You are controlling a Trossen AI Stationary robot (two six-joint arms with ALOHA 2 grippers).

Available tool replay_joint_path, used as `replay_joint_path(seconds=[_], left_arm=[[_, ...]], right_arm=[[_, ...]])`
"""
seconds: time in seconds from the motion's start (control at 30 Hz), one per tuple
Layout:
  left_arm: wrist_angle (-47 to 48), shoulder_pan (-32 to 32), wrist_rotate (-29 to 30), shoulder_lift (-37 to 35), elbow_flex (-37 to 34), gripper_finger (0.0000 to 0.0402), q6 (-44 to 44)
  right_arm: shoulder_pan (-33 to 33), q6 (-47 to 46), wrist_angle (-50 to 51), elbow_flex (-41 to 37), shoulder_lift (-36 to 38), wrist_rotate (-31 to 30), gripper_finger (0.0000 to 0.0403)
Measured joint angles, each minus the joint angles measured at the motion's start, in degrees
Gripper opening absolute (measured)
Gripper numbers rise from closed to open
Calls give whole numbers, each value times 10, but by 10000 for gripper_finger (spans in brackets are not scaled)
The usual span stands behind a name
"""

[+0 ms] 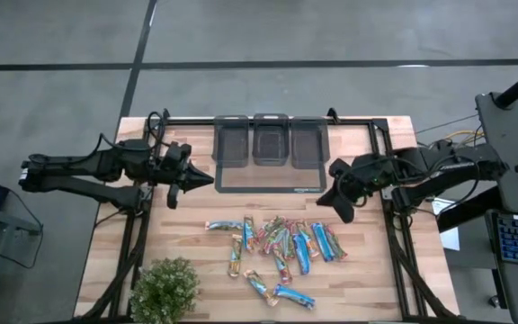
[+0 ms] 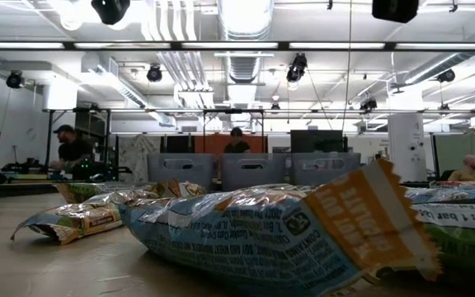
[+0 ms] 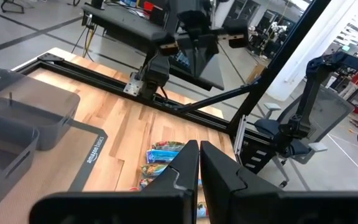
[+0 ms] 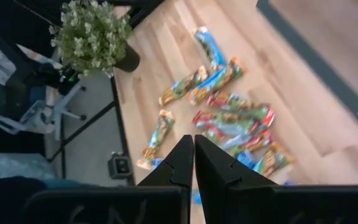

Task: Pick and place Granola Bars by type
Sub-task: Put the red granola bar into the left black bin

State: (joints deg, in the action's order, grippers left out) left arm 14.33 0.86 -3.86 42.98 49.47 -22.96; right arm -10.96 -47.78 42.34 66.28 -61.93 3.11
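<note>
We hold our left arm in from the frame's left edge, its left gripper (image 1: 207, 178) closed, pointing toward the centre. Our right arm reaches in from the right edge, its right gripper (image 1: 322, 202) also closed, angled toward lower left.

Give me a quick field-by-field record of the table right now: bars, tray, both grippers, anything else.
granola bars: loose pile on the near half of the table, blue and multicoloured wrappers mixed, none sorted
tray: grey, three compartments, at the far edge, all look empty
left gripper: shut, holding nothing, beside the tray's left end
right gripper: shut, holding nothing, off the tray's right near corner, above the pile's right side
plant: leafy green, near left corner, apart from the bars
table: light wood, black frame
</note>
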Motion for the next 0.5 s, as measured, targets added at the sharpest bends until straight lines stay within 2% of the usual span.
replay_joint_path(seconds=[0.23,0.5], left_arm=[[6,0,0,0,0,0,0],[8,0,0,0,0,0,0]], right_arm=[[-43,-70,20,0,-6,-5,8],[-63,-152,98,-1,-38,-29,8]])
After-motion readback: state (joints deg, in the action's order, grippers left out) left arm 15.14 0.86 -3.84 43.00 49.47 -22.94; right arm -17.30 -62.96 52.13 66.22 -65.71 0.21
